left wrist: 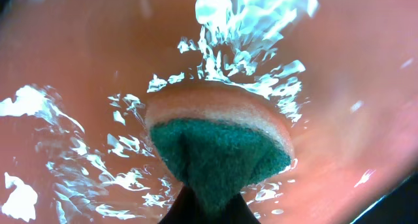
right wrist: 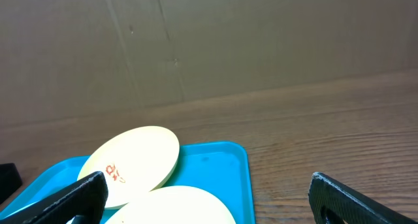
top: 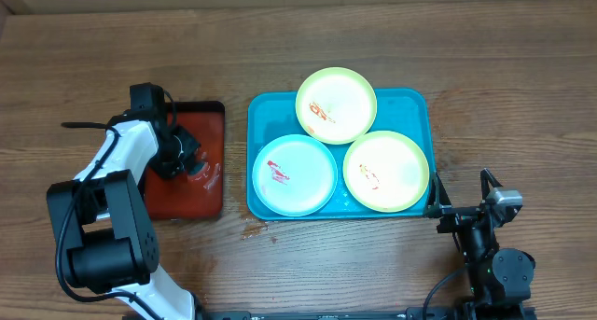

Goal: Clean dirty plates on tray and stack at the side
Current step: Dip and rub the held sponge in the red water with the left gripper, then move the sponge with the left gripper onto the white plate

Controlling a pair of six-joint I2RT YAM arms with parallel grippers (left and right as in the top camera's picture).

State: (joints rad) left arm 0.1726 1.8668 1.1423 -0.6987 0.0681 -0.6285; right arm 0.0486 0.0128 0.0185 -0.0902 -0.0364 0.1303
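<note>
The turquoise tray (top: 410,105) holds three smeared plates: a yellow-green one at the back (top: 337,105), a light blue one at front left (top: 295,174) and a yellow-green one at front right (top: 386,171). My left gripper (top: 179,152) is over the red tray (top: 201,194) and is shut on a green-and-pink sponge (left wrist: 219,142), pressed on the wet red surface. My right gripper (top: 435,206) is open and empty, just off the turquoise tray's front right corner; its wrist view shows the tray (right wrist: 225,162) and two yellow-green plates (right wrist: 134,162).
The small black-rimmed red tray (left wrist: 78,61) lies left of the turquoise one, wet with water. A small wet patch (top: 254,230) marks the wooden table between the trays' front edges. A brown cardboard wall (right wrist: 209,41) stands behind the table.
</note>
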